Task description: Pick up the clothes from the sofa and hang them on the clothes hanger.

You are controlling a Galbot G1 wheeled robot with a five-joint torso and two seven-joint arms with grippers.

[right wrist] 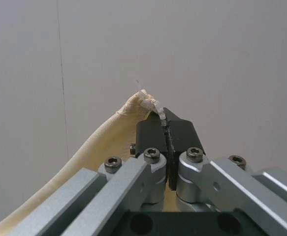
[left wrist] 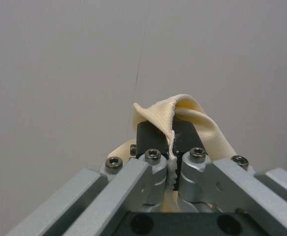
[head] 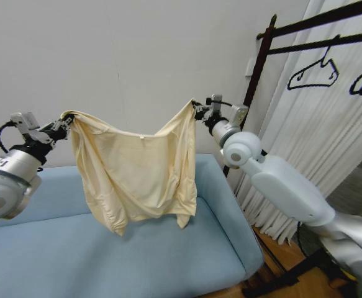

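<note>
Head view, cream garment (head: 137,177) hanging over blue sofa (head: 75,264), wrist views, left claw (left wrist: 172,143), right claw (right wrist: 167,129) each clamped on it

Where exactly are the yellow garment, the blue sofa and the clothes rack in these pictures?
yellow garment (head: 137,174), head view, middle of the hanging fabric.
blue sofa (head: 106,261), head view, bare seat cushion.
clothes rack (head: 257,68), head view, dark upright post.
</note>
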